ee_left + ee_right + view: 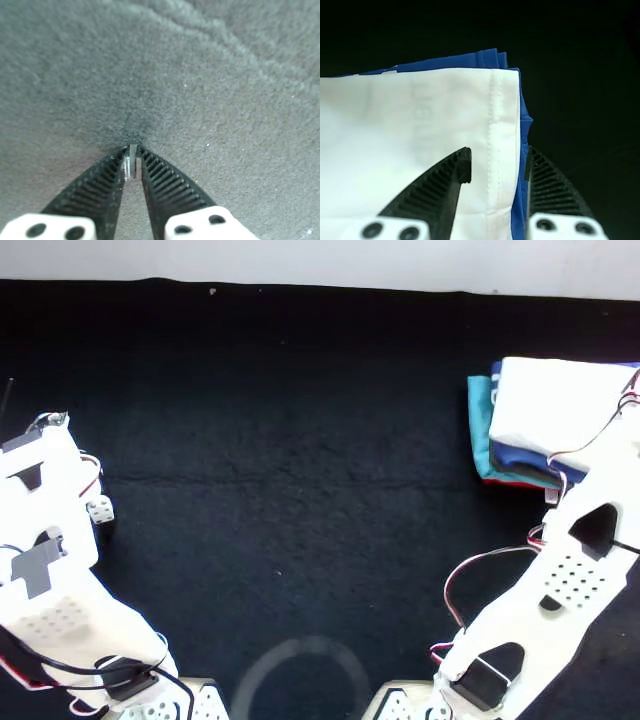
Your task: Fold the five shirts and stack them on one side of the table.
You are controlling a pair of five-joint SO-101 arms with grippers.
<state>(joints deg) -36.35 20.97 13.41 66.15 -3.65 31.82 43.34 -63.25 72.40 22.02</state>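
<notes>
Right gripper [497, 155] fingers, spread, straddle the hemmed edge of the white shirt [395, 130] atop the stack [520, 455]. Left gripper [132, 152] fingers, pressed together, rest on bare surface [300, 440], well apart from the stack. Risk: closing here may drag layers and unfold it.

The light is strong and even. The white shirt [560, 405] glares, its folds washed out, while the bench [300, 440] beside it stays almost black. A small soft shadow lies just before the left claw [133, 155].
</notes>
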